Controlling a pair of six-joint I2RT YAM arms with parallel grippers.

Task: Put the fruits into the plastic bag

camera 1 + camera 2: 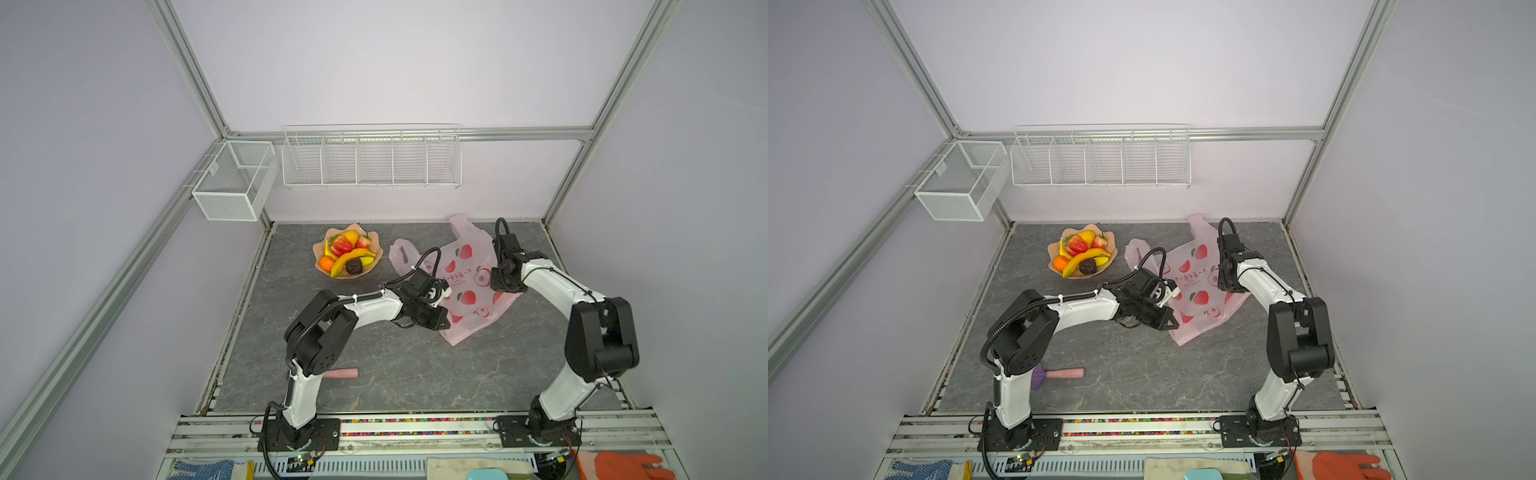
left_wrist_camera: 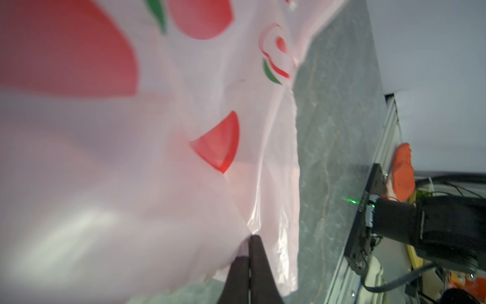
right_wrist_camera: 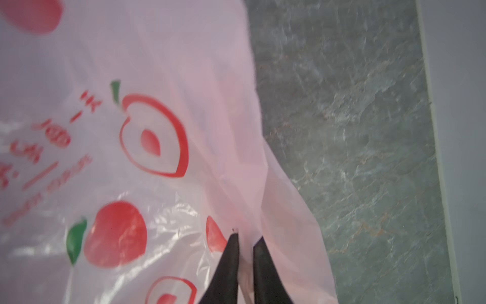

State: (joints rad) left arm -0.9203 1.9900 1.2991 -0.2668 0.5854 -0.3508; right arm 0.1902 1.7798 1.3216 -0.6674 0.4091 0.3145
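Currently fruits [image 1: 351,254] heaped in bowl [image 1: 377,246]; left jaws clamp plastic bag [image 1: 471,272], right jaws, near-closed, pinch it.

I spot red Chinese print line [image 1: 1187,279] on plastic bag [image 1: 1204,266], smaller line beneath; can't read either. No other text legible.

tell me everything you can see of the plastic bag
Thin, see-through pale pink plastic bag with two handles, printed with red fruit, green leaves and red lettering. It lies loosely on the grey table, handles at the far end. The left gripper and right gripper each pinch a side edge. It looks empty.
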